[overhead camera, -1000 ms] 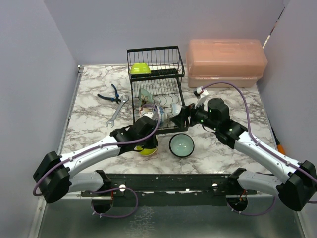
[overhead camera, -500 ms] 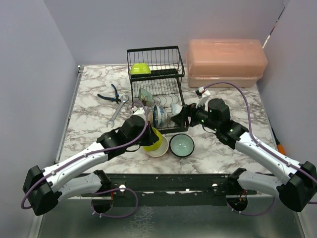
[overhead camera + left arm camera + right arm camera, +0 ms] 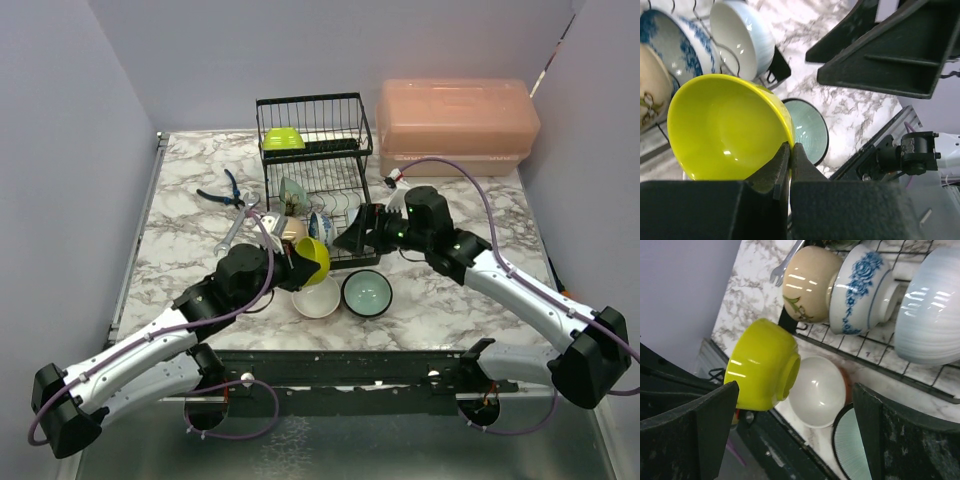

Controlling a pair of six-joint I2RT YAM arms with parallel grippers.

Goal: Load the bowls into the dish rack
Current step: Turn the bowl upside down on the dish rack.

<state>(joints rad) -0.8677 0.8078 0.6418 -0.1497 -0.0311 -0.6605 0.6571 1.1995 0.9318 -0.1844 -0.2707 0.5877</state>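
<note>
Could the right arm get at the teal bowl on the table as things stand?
Probably yes. The right gripper is open close behind the teal bowl, which sits uncovered. The left gripper holds the yellow-green bowl off to the side, by the white bowl.

The yellow-green bowl (image 3: 725,130) is gleaming with a smooth, glossy glaze. The dish rack (image 3: 315,125) is showing thin black-coated wire, and in front of it the white bowl (image 3: 815,390) is shining just as glossily. The surface (image 3: 190,200) is looking smooth and marble-patterned. Right of the rack, the pink box (image 3: 455,120) is showing translucent plastic.
</note>
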